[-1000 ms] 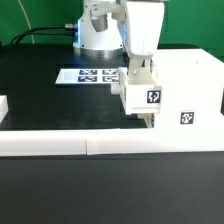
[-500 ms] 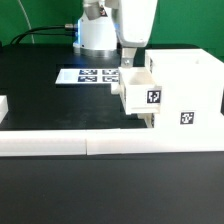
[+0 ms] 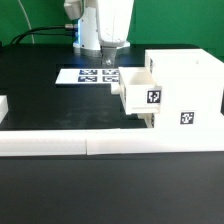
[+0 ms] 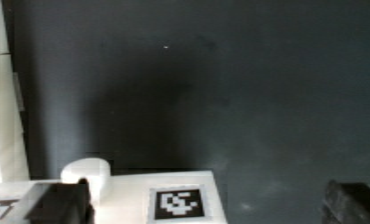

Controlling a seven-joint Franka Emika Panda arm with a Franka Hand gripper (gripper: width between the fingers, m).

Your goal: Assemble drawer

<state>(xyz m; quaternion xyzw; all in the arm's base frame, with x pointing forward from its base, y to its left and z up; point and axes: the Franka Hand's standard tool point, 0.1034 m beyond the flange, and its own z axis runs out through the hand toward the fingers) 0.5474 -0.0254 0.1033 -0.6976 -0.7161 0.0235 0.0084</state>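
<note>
Nearest the exterior camera, at about six o'clock, a long low white border strip [image 3: 110,143] lies across the black bench [image 3: 40,100]. Beyond it, at three o'clock, stands the drawer [image 3: 185,85], its tall white housing carrying a square tag on the front. One tray [image 3: 140,94] sticks out of the housing toward nine o'clock, open side up, with its own tag facing the camera. Farther back, at eleven o'clock, the marker board [image 3: 85,76] lies flat on the bench. My fingers [image 3: 107,64] hang above the marker board's edge, just off the tray's far corner and touching nothing. In the wrist view my fingers [image 4: 217,203] stand apart with dark bench and a tagged white surface [image 4: 178,202] between them.
</note>
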